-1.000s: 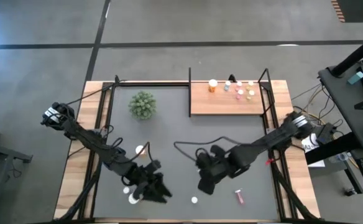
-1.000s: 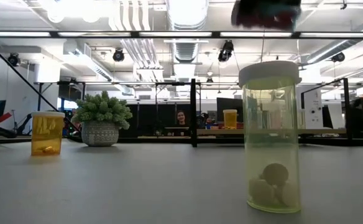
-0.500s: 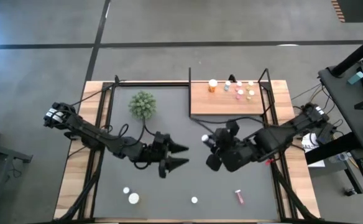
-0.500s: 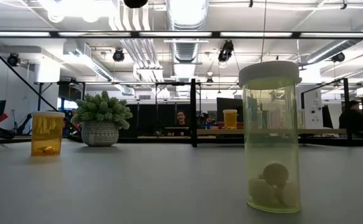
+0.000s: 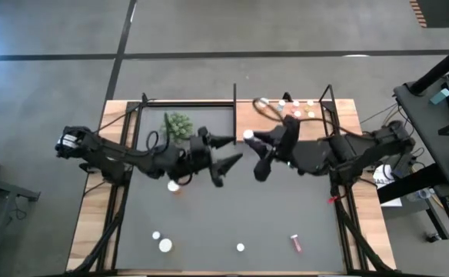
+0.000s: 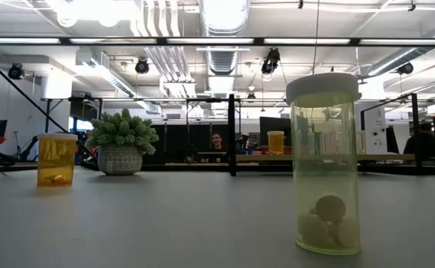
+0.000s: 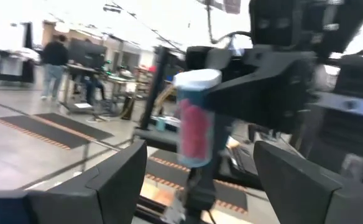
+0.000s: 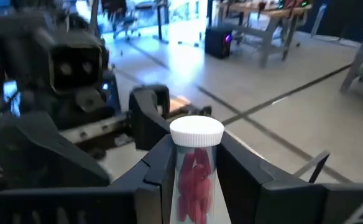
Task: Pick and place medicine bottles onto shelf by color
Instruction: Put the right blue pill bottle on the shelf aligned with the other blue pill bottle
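1. I hold a red bottle (image 8: pixel 196 177) with a white cap upright between the two fingers of my right gripper (image 5: pixel 257 152). My fingers are clamped on its sides, and red pills show through its clear wall.
2. In the high view my right gripper hangs above the middle of the table, just in front of the near left corner of the shelf (image 5: pixel 317 132).
3. My left gripper (image 5: pixel 228 151) faces it from just beside, its fingers spread wide and holding nothing. In the left wrist view the red bottle stands between those spread fingers, further off.
4. On the shelf's far edge a few small bottles (image 5: pixel 300 108) stand in a row. My right arm covers much of the board.
5. The green plant (image 5: pixel 177 123) sits behind my left arm, partly hidden by it.
6. An orange bottle (image 5: pixel 176 186) stands on the table (image 5: pixel 286 208) under my left arm.
7. Near the front edge, well apart from both grippers, stand three white-capped bottles (image 5: pixel 164 245) and a pink one lying down (image 5: pixel 295 243).
8. In the low view a yellow-green bottle (image 6: pixel 325 164) stands closest.
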You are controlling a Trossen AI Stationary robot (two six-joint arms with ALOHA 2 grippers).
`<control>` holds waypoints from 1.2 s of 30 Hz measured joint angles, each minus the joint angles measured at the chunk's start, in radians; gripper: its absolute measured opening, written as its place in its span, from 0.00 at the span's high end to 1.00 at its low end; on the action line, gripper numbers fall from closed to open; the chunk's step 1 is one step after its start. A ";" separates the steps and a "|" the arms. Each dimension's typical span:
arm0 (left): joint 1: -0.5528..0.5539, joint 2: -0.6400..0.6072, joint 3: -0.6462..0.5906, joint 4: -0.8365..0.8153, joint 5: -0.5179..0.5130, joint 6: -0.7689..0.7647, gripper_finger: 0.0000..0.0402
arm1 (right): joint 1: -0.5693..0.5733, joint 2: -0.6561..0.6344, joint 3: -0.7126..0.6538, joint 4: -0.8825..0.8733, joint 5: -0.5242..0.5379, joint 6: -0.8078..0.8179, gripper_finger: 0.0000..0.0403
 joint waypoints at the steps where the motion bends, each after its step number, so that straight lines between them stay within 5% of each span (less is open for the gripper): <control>1: 0.018 0.000 0.006 -0.001 0.009 -0.004 0.31 | -0.011 -0.005 0.000 0.016 -0.001 -0.015 0.77; 7: 0.117 0.001 0.030 -0.003 0.258 -0.006 0.31 | -0.080 -0.012 0.001 0.040 -0.049 -0.078 0.77; 16: 0.226 0.002 0.023 -0.005 0.420 -0.006 0.31 | -0.166 0.022 0.001 0.178 -0.197 -0.171 0.77; 36: 0.256 -0.013 0.032 -0.075 0.428 0.004 0.75 | -0.193 0.025 0.001 0.187 -0.214 -0.104 0.77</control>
